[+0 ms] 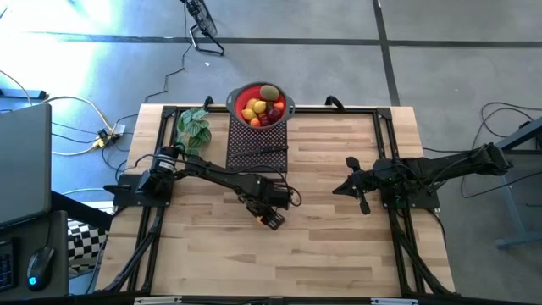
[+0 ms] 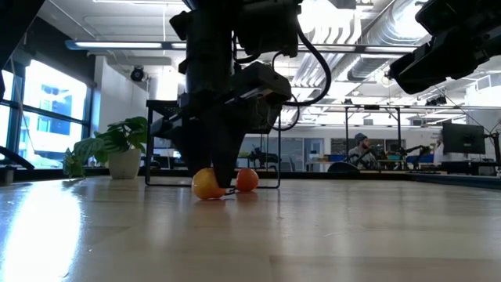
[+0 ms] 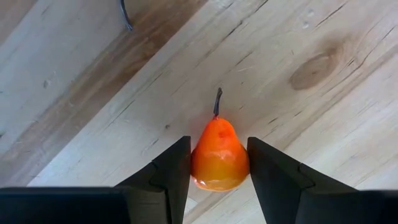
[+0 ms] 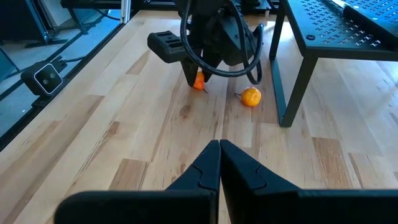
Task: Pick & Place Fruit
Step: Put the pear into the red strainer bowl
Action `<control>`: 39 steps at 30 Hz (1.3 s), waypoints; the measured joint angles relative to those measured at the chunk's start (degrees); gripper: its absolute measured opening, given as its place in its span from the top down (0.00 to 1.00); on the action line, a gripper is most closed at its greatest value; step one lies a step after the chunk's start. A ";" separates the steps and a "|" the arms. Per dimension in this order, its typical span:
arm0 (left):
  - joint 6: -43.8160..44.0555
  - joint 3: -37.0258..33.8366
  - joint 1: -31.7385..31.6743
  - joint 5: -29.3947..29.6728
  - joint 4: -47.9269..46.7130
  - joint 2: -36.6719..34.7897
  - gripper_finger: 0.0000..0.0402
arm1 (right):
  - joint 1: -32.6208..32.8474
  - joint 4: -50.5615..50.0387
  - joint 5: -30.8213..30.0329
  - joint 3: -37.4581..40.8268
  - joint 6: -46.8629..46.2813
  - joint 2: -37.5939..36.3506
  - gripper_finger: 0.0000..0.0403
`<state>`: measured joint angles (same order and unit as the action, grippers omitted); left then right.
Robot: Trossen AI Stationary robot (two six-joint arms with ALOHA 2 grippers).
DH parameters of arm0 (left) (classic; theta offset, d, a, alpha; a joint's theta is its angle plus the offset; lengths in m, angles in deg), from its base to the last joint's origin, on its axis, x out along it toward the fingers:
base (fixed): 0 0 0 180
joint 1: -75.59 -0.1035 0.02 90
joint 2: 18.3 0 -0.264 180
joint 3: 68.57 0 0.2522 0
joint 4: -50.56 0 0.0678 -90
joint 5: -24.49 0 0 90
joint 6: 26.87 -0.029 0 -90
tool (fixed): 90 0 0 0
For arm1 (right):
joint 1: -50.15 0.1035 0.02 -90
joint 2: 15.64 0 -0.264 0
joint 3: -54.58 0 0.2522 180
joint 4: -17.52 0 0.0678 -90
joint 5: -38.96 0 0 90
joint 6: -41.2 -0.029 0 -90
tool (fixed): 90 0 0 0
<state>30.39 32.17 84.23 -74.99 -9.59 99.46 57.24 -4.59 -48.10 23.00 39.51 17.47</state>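
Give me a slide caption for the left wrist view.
Left gripper closed around a small orange pear-shaped toy fruit on the light wooden table.

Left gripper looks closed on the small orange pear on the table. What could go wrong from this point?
The left gripper pinches the orange pear only at its wide base, and the fruit is glossy and tapered, so it might slip or twist out on lifting. A second orange fruit lies close by beside the black rack's leg; a swing could knock it away. The red bowl already looks heaped, so a dropped pear may roll off.
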 joint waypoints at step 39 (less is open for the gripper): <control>-12.07 45.15 -8.01 27.70 -34.16 -4.79 0.63 | 0.00 -0.51 0.01 0.00 0.00 0.00 0.99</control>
<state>18.32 77.32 76.23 -47.29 -43.75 94.67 57.25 -5.10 -48.10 23.00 39.51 17.47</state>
